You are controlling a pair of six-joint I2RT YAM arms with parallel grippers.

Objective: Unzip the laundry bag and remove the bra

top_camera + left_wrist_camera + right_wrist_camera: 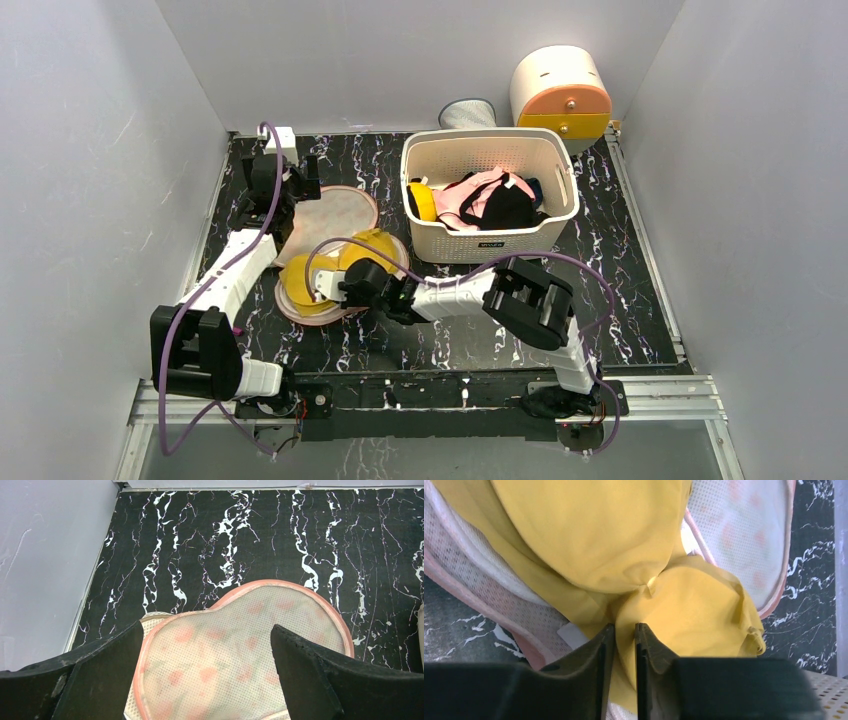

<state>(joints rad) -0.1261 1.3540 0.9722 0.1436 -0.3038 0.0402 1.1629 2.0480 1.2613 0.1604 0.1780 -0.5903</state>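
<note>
- We judge that the zip is already open and that the removal is the step in hand. The mustard-yellow padded bra [385, 248] lies exposed on the opened peach-pink mesh laundry bag [340, 210], at the left centre of the top view, just left of the white plastic basket [500, 240].
- The right fingers [646, 650] stand almost pressed together and pinch a fold of the bra at the narrow part between its two cups.
- The left fingers [112, 670] are spread wide over the flap of the bag nearer the upper left of the top view. They do not touch it.
- In our judgement, the next move calls for a lift of the bra up and clear of the bag, which should stay on the black marbled surface [620, 260]. The pinch holds only thin fabric and could slip.
- The cups look smooth and moulded, with one crumpled at its edge. The mesh shows faint red motifs and a pink edging.
</note>
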